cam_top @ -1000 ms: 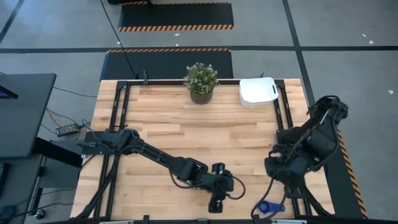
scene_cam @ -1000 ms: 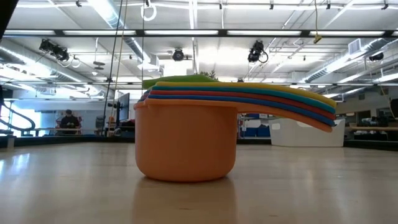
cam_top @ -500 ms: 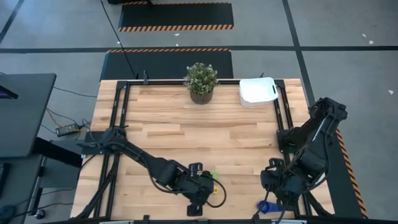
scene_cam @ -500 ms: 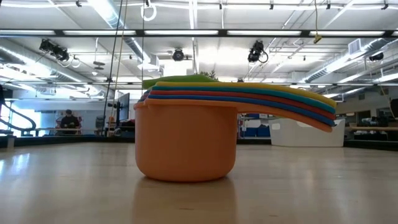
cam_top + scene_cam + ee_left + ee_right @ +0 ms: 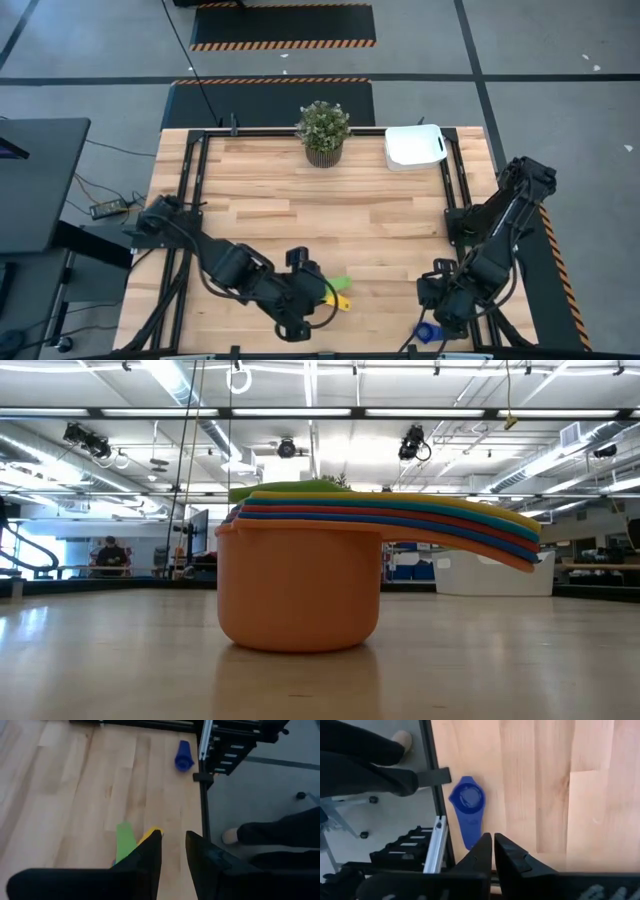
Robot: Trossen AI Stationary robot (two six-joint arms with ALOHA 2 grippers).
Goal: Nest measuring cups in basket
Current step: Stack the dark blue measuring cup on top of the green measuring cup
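My right gripper (image 5: 437, 318) hangs at the near right corner of the table (image 5: 370, 215), fingers pinched together on nothing, and the dark blue measuring cup (image 5: 467, 812) lies flat on the wood just beyond their tips, right beside the metal frame rail (image 5: 436, 837). Its long axis runs straight toward me, bowl at the far end from my fingers, open side up, handle pointing back at my tips. The risk, as I judge it, is that rail: if I come down off-line I could strike the frame or nudge the cup off the table edge, and I would have to spread my fingers first. A little to the left, my left gripper (image 5: 293, 322) hovers near the front edge with a narrow gap between its fingers, holding nothing; the nested stack of measuring cups (image 5: 300, 575) sits just beside it, orange outermost, handles fanned toward the right. At the far right corner stands the white basket (image 5: 414, 146), well apart, beside the potted plant (image 5: 322, 130).
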